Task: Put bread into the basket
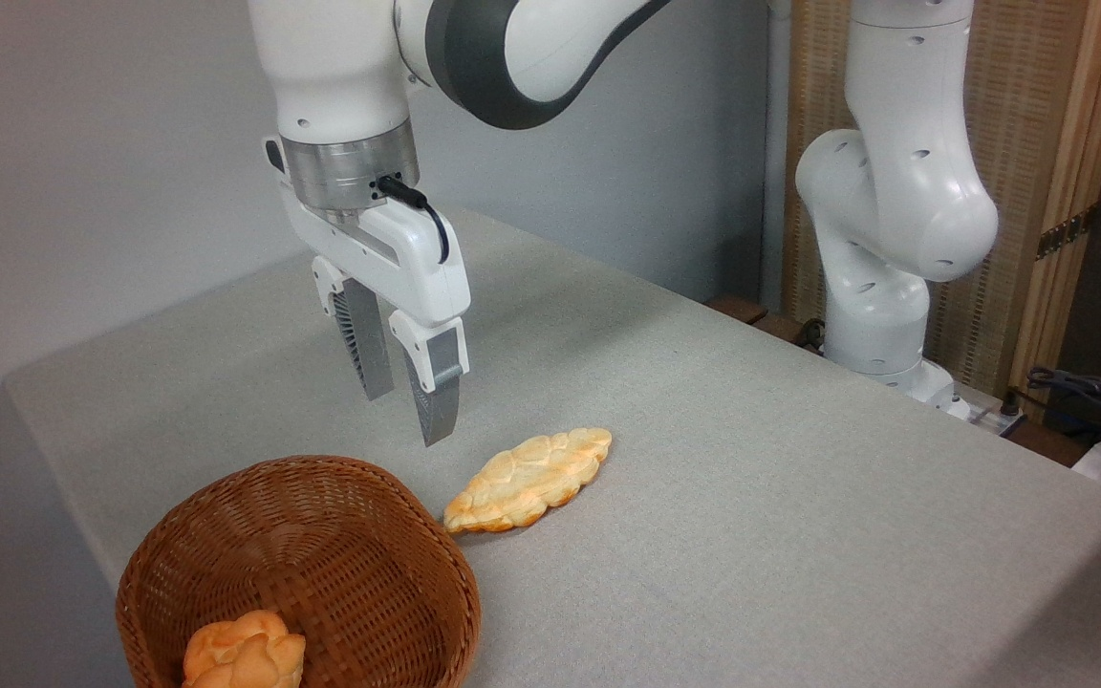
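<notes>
White arm bent over, end effector (pixel 407 413) pointing down, fingers parted

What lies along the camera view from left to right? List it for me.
Small knotted bun inside the wicker basket → end effector hanging above the table → braided loaf on the grey tablecloth → white robot base → dark cables at the far right edge.
</notes>
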